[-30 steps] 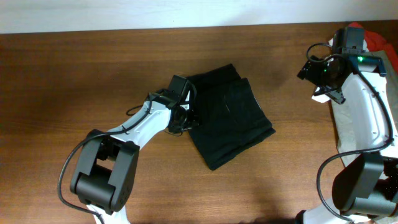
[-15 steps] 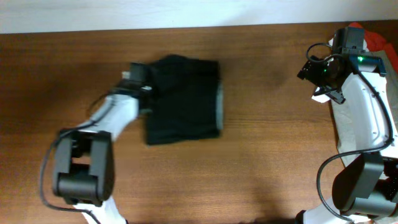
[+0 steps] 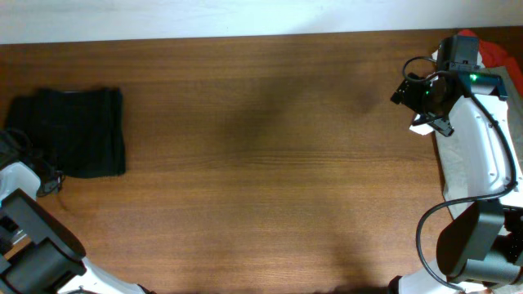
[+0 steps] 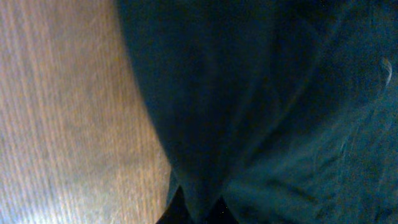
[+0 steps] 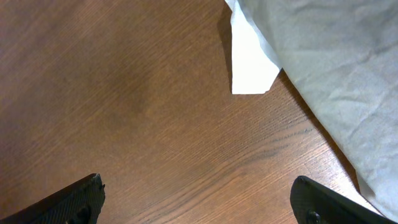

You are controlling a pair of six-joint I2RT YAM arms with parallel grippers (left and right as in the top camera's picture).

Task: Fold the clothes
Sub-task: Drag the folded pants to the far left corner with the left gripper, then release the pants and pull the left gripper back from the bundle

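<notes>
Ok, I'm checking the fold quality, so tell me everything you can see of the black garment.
The black garment is dark, soft-looking cloth folded into a compact, roughly rectangular stack with vertical creases. It lies flat at the far left of the wooden table. The left arm reaches its left edge; whether it grips is unclear.

Right arm (image 3: pixel 478 147): white shell links, black joint housings, thin black cables looping off it, small green light (image 3: pixel 472 78) lit. Left arm (image 3: pixel 37 253): same white and black, one black cable. Right gripper (image 5: pixel 196 190): fingertips (image 5: pixel 78 198) matte black, blunt
</notes>
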